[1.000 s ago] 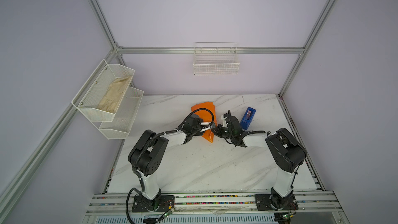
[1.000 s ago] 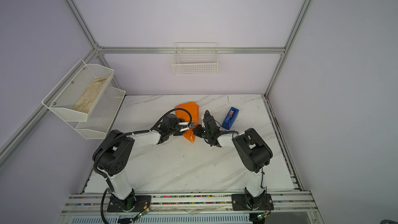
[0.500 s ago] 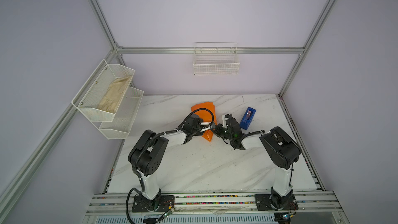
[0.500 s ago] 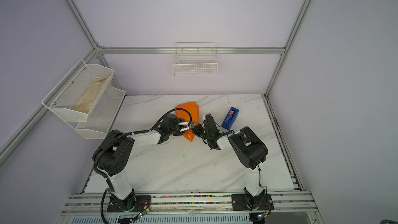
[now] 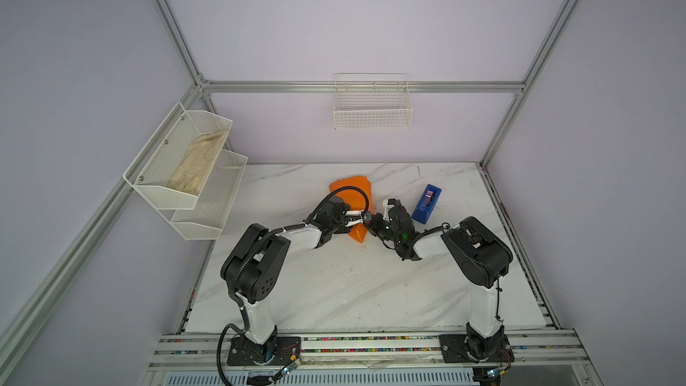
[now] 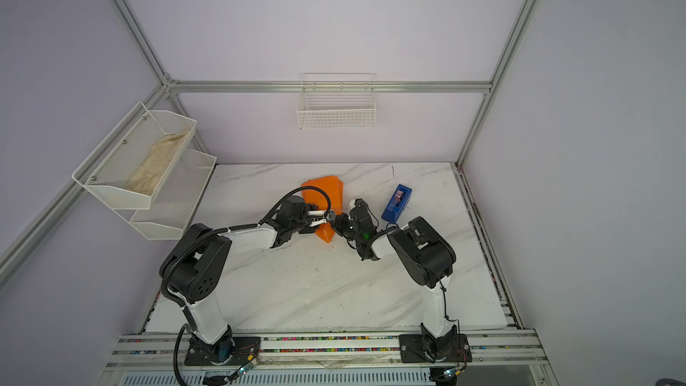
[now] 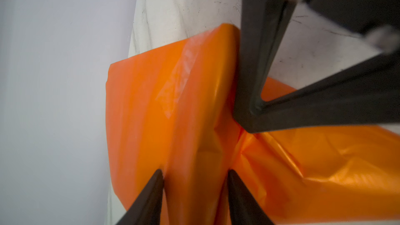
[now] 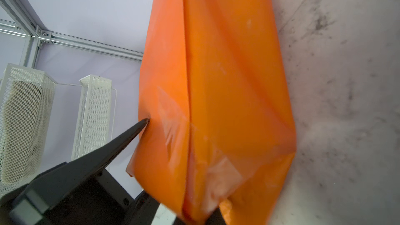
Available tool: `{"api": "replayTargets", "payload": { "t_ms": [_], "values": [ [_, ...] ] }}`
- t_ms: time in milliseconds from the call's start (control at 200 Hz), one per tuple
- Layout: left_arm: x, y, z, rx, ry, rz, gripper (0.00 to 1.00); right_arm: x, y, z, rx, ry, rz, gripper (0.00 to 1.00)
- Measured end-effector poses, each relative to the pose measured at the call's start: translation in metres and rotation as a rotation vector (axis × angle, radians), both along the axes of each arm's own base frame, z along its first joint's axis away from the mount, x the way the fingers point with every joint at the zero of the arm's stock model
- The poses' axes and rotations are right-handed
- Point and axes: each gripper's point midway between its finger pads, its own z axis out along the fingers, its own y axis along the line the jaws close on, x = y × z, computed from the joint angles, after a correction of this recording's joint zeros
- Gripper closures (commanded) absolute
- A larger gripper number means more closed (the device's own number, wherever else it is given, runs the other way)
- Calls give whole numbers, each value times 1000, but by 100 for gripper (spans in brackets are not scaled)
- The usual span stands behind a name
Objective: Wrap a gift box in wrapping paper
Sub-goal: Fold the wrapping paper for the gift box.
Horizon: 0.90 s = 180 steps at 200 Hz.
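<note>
1. Fingers (image 7: 149,195) of the left gripper (image 7: 194,173): set part-way apart, grasping a raised ridge of the wrapping paper (image 7: 151,109), with both tips pressed into its sides.
2. Right gripper (image 7: 249,120): fingers clenched tip to tip, with the tips touching the paper just beyond the left gripper's hold. Whether a fold is nipped between them cannot be told.
3. Wrapping paper: glossy orange, folded into a creased bundle. It lies on the marble table (image 5: 334,284) toward the back centre, between the two grippers in both top views.
4. Translucent strips (image 8: 220,169): lying on the paper's surface in the right wrist view.
5. Gift box: not discernible; orange paper covers every visible side of the bundle.
6. Blue tape dispenser (image 5: 427,204): on the table near the right gripper, apart from the paper.
7. Beige cloth (image 5: 196,161): in the upper tray of the wall rack (image 5: 163,191), well apart from the bundle.
</note>
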Motion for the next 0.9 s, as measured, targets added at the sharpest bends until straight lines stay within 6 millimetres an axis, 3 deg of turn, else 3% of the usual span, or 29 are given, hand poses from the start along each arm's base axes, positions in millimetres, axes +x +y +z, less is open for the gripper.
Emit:
{"api": "replayTargets", "payload": {
  "t_ms": [105,405,900],
  "values": [
    [-1,0,-1,0,5,0,47,0,1,-6,9,12,-8,100],
    [-9,-4,-5,-31,65,-4,22,2,2,-4,43,30,-25,100],
    [-10,-9,-1,-149,131,48,22,2,2,-4,52,41,-30,100]
  ]
}}
